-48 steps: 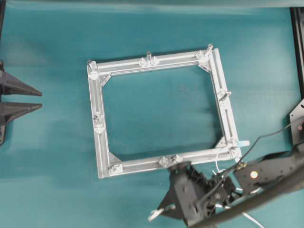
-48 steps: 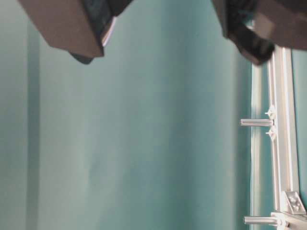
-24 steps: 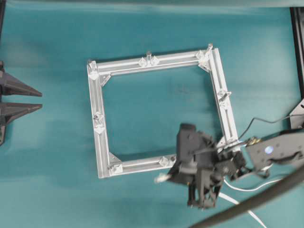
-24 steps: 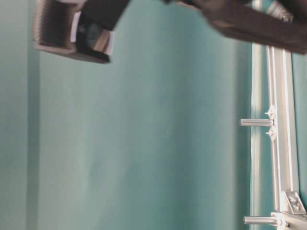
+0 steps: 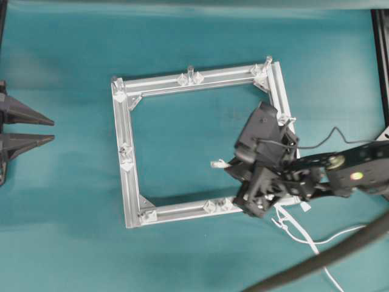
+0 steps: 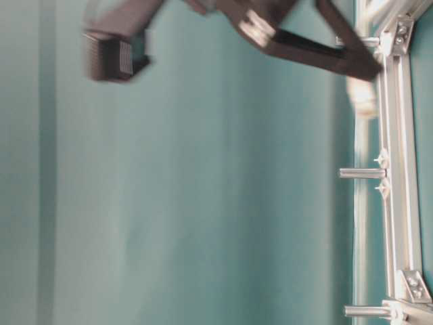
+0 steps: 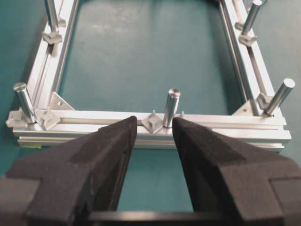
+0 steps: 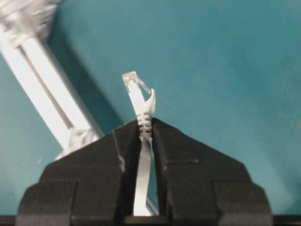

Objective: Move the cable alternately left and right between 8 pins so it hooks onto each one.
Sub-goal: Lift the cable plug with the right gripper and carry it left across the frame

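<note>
Two grippers: the right gripper [image 8: 145, 129], jaws pinching the cable [image 8: 142, 113] behind its plug, hangs over the frame's [image 5: 124, 131] four-o'clock corner; the left gripper [image 7: 154, 129] is about half open. No legible writing.

A robotics lab bench is indicated by a teal-covered table [image 5: 73, 231], on which an aluminium-extrusion frame [image 5: 129, 182] with upright pins [image 7: 171, 107] is laid.

frame [image 5: 130, 176] mid-table, right gripper [image 5: 226, 164] inside it (left gripper [image 5: 45, 129] left)
</note>
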`<action>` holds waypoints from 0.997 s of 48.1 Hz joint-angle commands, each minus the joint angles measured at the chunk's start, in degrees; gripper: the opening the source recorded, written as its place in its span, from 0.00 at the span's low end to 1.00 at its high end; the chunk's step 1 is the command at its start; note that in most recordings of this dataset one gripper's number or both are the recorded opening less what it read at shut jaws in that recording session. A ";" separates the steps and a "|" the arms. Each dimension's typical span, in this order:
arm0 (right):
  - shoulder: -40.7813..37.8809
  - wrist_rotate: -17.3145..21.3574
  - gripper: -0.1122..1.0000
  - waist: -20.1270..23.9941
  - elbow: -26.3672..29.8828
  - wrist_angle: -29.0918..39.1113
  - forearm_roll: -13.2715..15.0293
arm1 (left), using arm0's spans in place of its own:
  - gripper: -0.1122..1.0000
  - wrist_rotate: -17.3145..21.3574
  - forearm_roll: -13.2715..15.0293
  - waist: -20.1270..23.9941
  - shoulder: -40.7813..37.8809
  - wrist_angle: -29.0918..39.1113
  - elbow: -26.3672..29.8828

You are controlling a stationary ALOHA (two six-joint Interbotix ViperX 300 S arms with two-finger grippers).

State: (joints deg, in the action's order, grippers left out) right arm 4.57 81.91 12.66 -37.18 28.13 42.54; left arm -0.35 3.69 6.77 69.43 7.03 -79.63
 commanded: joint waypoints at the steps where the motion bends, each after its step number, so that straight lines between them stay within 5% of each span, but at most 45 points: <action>1: -2.11 4.83 0.18 0.00 1.93 -0.79 1.58 | 0.55 -0.44 -0.09 0.00 -0.35 -0.88 0.70; 6: -6.06 8.35 0.18 -0.09 5.71 -1.14 3.60 | 0.55 -0.44 -0.09 0.00 -0.35 -0.97 0.70; 22: -16.61 6.77 0.18 -1.76 19.07 -1.76 5.10 | 0.55 -0.53 -0.09 0.00 -0.35 -0.97 1.58; 36: -18.54 3.25 0.18 -1.41 20.74 -6.94 5.10 | 0.55 -0.62 -0.09 -0.18 -0.26 -0.97 1.93; 48: -18.72 3.08 0.18 3.96 20.65 -8.09 5.19 | 0.55 -0.62 -0.09 -0.62 -0.35 -0.97 1.85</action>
State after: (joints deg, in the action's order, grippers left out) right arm -15.12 85.17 14.50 -17.84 20.65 47.37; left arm -0.44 3.69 6.50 69.43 6.68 -79.37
